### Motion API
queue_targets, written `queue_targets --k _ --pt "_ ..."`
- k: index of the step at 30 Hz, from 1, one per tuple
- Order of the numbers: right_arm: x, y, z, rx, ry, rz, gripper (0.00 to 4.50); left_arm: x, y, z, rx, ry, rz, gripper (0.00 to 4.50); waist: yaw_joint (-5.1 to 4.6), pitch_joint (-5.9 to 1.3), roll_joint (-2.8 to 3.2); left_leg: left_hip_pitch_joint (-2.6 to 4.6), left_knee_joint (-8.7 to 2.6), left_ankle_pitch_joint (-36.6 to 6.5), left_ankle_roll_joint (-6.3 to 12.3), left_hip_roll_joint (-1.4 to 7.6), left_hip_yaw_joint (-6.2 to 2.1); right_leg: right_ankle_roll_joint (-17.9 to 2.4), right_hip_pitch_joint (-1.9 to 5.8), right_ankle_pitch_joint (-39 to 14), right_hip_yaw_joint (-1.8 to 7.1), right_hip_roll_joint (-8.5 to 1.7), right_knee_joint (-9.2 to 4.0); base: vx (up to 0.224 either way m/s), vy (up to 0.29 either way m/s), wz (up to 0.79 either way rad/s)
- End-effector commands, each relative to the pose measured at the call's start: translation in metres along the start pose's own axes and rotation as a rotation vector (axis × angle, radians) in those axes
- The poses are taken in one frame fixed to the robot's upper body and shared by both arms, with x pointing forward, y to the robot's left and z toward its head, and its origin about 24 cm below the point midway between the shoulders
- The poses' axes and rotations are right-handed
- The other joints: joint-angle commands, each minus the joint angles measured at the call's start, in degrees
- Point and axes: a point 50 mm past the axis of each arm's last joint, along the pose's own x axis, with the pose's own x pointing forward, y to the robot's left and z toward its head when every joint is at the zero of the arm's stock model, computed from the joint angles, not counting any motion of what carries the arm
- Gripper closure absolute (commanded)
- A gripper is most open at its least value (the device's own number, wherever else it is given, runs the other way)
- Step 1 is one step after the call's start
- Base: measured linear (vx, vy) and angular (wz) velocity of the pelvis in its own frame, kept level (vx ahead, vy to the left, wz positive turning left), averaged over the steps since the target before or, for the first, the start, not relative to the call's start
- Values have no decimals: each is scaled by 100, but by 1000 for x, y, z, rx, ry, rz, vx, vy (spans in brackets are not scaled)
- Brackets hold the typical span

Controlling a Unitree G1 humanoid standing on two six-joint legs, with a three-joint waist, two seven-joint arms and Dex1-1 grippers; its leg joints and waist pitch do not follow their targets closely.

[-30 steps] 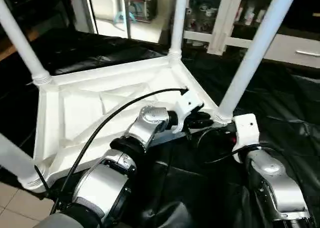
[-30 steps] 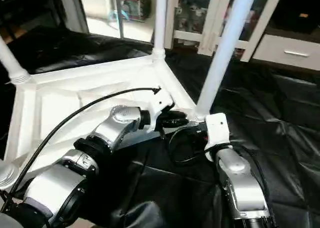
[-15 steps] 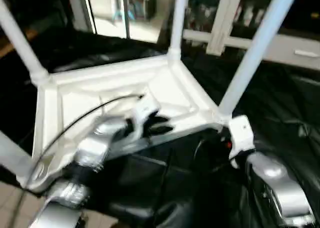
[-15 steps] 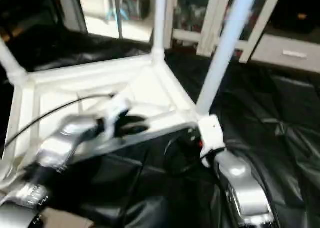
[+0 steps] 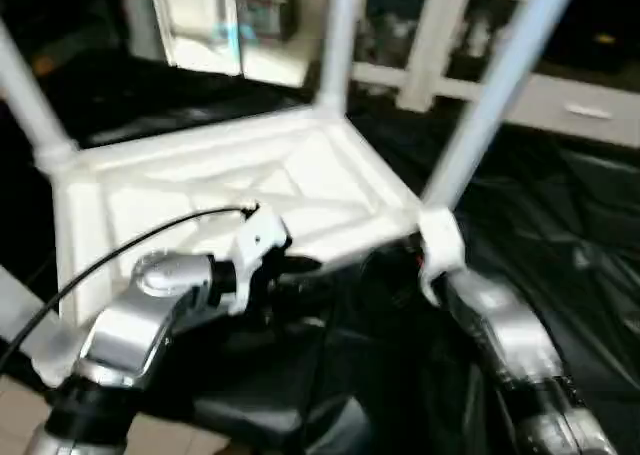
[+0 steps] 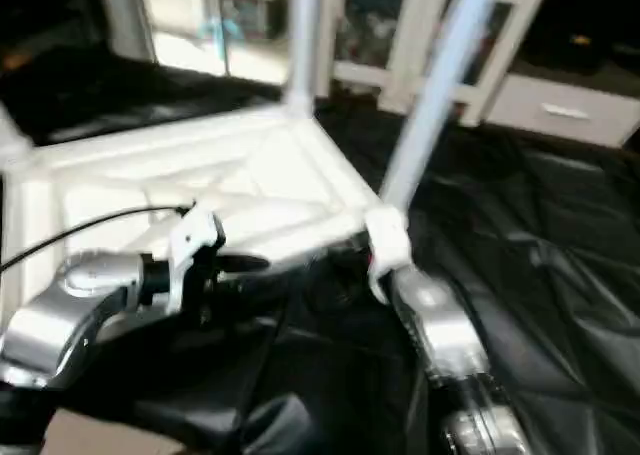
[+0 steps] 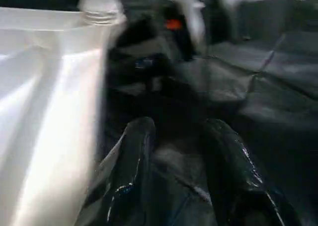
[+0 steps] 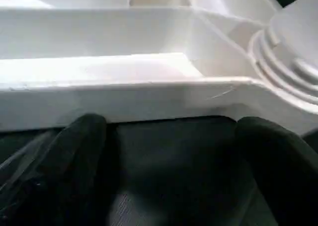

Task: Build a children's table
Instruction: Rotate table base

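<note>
The children's table lies upside down on the sheet, cabinet behind it.
</note>
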Motion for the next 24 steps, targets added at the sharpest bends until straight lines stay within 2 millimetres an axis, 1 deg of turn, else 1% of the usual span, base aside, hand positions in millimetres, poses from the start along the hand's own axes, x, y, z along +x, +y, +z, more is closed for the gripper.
queue_targets --k 1,2,3,4,5,6,7,8,9,10,11,12,13,14,15,16,17,18,19,20,21,22,23,24 --pt "9 -7 7 20 -27 -55 0 1 -1 3 8 7 23 275 -2 -375 24 137 -483 -1150 -283 403 -200 -1220 216 -1090 303 -383 -333 0 0 0" --pt "15 -8 17 41 -55 -78 0 1 0 3 5 9 42 275 -38 -375 25 134 -474 -1146 -264 395 -200 -1262 214 -1051 305 -374 -324 0 0 0" --pt "16 -8 17 42 -57 -80 0 1 0 3 5 9 43 275 -38 -375 25 134 -474 -1146 -264 395 -200 -1262 214 -1051 305 -374 -324 0 0 0" --pt "19 -8 23 56 -74 -87 0 2 1 3 3 9 51 275 -18 -380 57 140 -462 -1060 -227 398 -192 -1259 222 -918 304 -365 -312 0 0 0" --pt "19 -8 23 56 -74 -87 0 2 1 3 3 9 51 275 -33 -398 48 138 -458 -954 -198 398 -189 -1289 234 -731 294 -346 -284 0 0 0" --pt "19 -8 23 56 -74 -87 0 2 1 3 3 9 51 275 -27 -403 45 138 -449 -837 -156 397 -182 -1307 241 -548 292 -333 -260 0 0 0" --pt "24 -9 35 98 -114 -101 0 3 3 3 -1 8 73 275 -27 -403 45 138 -449 -837 -156 397 -182 -1307 241 -548 292 -333 -260 0 0 0" --pt "32 -8 57 174 -188 -125 0 9 9 5 -2 -4 131 275 -39 -433 86 145 -428 -799 -120 390 -176 -1447 241 -352 286 -351 -230 0 0 0" --pt "33 -8 59 182 -195 -127 0 10 9 6 -2 -8 140 275 -74 -418 71 127 -427 -888 -133 383 -177 -1490 231 -444 286 -343 -235 0 0 0" --pt "34 -7 63 194 -206 -129 0 12 11 7 -2 -14 155 275 -55 -427 68 128 -407 -980 -126 389 -170 -1515 234 -525 294 -358 -241 0 0 0" --pt "35 -8 67 198 -220 -135 0 16 12 12 4 -38 176 275 -29 -417 59 94 -404 -979 -83 398 -173 -1499 247 -543 293 -374 -236 0 0 0" --pt "35 -8 67 198 -222 -137 0 17 12 12 6 -42 180 275 -30 -410 58 93 -408 -990 -62 400 -173 -1484 243 -565 292 -365 -240 0 0 0" --pt "35 -9 68 199 -227 -142 0 18 12 15 12 -54 188 275 -15 -410 63 110 -404 -1019 -54 407 -169 -1467 232 -592 289 -368 -249 0 0 0" --pt "35 -11 68 205 -237 -144 0 20 11 17 12 -70 195 275 -2 -416 54 106 -400 -944 -4 407 -165 -1445 240 -515 286 -353 -230 0 0 0" --pt "33 -13 69 212 -251 -144 0 21 11 19 12 -80 198 275 5 -417 72 117 -402 -910 7 411 -163 -1428 228 -471 280 -337 -230 0 0 0" --pt "32 -14 68 210 -263 -141 0 21 10 20 8 -95 199 275 13 -426 71 129 -395 -880 13 408 -160 -1434 224 -426 275 -327 -221 0 0 0" --pt "31 -15 68 207 -276 -138 0 22 9 21 3 -111 200 275 22 -432 114 129 -390 -853 13 402 -160 -1449 227 -347 276 -323 -208 0 0 0" --pt "31 -15 68 207 -276 -138 0 22 9 21 3 -111 200 275 30 -431 87 129 -390 -828 27 407 -154 -1463 225 -267 273 -316 -214 0 0 0" --pt "26 -19 67 191 -302 -131 0 22 8 22 7 -138 216 275 45 -439 148 127 -388 -797 19 403 -166 -1478 235 -210 270 -318 -195 0 0 0" --pt "21 -24 65 177 -331 -129 0 23 7 23 2 -162 240 275 76 -441 116 116 -387 -717 63 411 -159 -1453 259 16 274 -309 -205 0 0 0" --pt "21 -24 65 177 -331 -129 0 23 7 23 2 -162 240 275 81 -452 96 119 -375 -652 74 415 -159 -1466 260 88 276 -317 -185 0 0 0" --pt "21 -24 65 177 -331 -129 0 23 7 23 2 -162 240 275 86 -456 87 111 -375 -668 115 399 -158 -1508 263 22 270 -316 -188 0 0 0" --pt "5 -32 62 168 -405 -121 0 25 8 24 -24 -209 329 275 114 -427 252 106 -383 -828 65 401 -174 -1457 261 -135 280 -325 -210 0 0 0" --pt "5 -32 62 168 -405 -121 0 25 8 24 -24 -209 329 275 106 -404 195 132 -405 -981 47 422 -151 -1373 240 -229 281 -297 -280 0 0 0"
